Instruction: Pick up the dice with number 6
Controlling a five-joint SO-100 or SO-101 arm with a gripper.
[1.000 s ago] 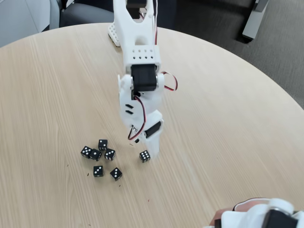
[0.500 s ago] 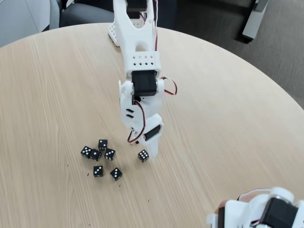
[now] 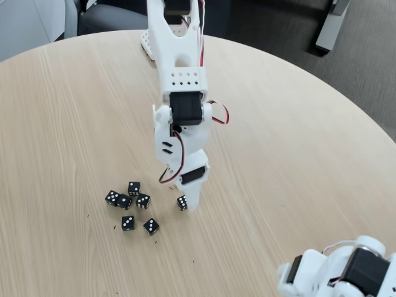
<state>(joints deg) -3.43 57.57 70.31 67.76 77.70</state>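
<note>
A white robot arm has lowered its jaws (image 3: 187, 204) onto a lone black die on a round wooden bench (image 3: 297, 154), dropping and shifting slightly left over the past second so that the white fingertip now covers the die's right side in the fixed view. A second ago that die sat clear of the tip, just to its left. The move suggests the arm is closing in for a grasp, though whether the jaws are clenched on the die, or merely straddling it, cannot be told from this angle.

The die at the jaws (image 3: 182, 202) appears to be the dice with number 6: its visible face looks crowded with pips, though too small to count with confidence. It rests on the bench, not yet lifted.

Seven black dice lie on the bench in all: the one at the jaws, and six in a loose cluster (image 3: 132, 205) well to the left of the jaws. The cluster has not moved. A second white device (image 3: 346, 272) sits at the lower right corner.
</note>
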